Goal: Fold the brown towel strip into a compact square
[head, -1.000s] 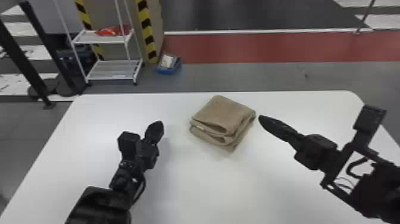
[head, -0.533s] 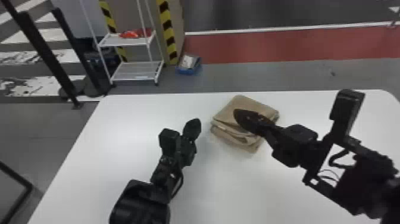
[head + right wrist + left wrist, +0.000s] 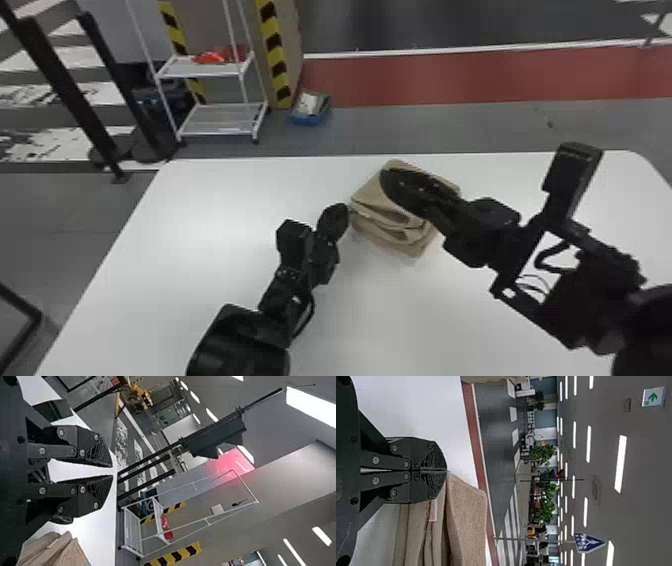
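While the right gripper (image 3: 391, 182) hangs over the folded brown towel (image 3: 372, 192) in the head view, the left gripper (image 3: 333, 215) sits just beside the towel's left side, near the far edge of the white table (image 3: 210, 220). In the left wrist view, the left gripper (image 3: 447, 471) has its fingers closed, their tips together right next to the towel's layers. No cloth shows between them; whether the tips touch the towel's edge, I cannot tell. The right wrist view shows the right gripper (image 3: 112, 470) slightly open, a narrow gap between its tips and nothing in its hold. Whether it touches the cloth below, I cannot tell either.

The towel lies on the table as a thick stack of loose layers, its folded edges bulging toward the robot. A small label (image 3: 433, 510) pokes out among them.

Beyond the table, a white rack (image 3: 220, 120) has red things (image 3: 215, 56) on its upper shelf. Beside it on the floor, a blue bin (image 3: 307, 120) holds something pale, too small to make out.

The right gripper hides part of the towel's top in the head view, and both wrist views cut the towel off at their edges.
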`<action>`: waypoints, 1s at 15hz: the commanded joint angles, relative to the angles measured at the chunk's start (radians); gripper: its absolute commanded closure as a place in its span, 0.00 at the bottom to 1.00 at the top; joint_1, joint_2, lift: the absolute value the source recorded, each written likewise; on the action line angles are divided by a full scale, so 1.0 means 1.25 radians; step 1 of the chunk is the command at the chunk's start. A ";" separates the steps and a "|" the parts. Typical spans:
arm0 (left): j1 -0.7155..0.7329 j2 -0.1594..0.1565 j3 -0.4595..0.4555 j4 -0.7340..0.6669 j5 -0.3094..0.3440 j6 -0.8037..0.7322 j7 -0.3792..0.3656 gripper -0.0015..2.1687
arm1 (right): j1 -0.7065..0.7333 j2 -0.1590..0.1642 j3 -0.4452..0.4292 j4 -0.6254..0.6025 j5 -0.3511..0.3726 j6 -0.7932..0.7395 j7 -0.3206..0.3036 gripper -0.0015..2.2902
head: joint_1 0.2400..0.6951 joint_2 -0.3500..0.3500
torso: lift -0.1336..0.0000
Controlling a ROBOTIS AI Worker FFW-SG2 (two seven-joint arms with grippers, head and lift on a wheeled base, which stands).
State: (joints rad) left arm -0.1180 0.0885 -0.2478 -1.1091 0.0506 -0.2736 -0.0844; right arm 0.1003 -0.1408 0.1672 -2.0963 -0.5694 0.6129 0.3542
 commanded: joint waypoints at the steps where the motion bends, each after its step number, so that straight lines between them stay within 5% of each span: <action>1: 0.000 -0.003 -0.004 0.000 0.001 0.000 -0.001 0.42 | 0.000 0.000 -0.007 0.012 0.010 -0.039 -0.012 0.01 | 1.00 0.67 | 0.19; 3: -0.003 -0.007 -0.005 0.002 -0.001 0.000 -0.002 0.25 | 0.003 -0.001 -0.010 0.023 0.032 -0.076 -0.023 0.01 | 1.00 0.64 | 0.19; 9: -0.009 -0.007 0.002 0.009 -0.001 0.005 0.009 0.24 | 0.028 -0.019 -0.018 0.029 0.118 -0.189 -0.069 0.03 | 1.00 0.60 | 0.19; 15: -0.031 -0.007 0.012 0.045 0.011 0.002 0.013 0.24 | 0.067 -0.055 -0.119 0.126 0.192 -0.329 -0.123 0.03 | 1.00 0.48 | 0.19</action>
State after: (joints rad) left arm -0.1561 0.0797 -0.2363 -1.0522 0.0594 -0.2698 -0.0675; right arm 0.1789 -0.2048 0.0449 -1.9725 -0.3608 0.2121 0.2003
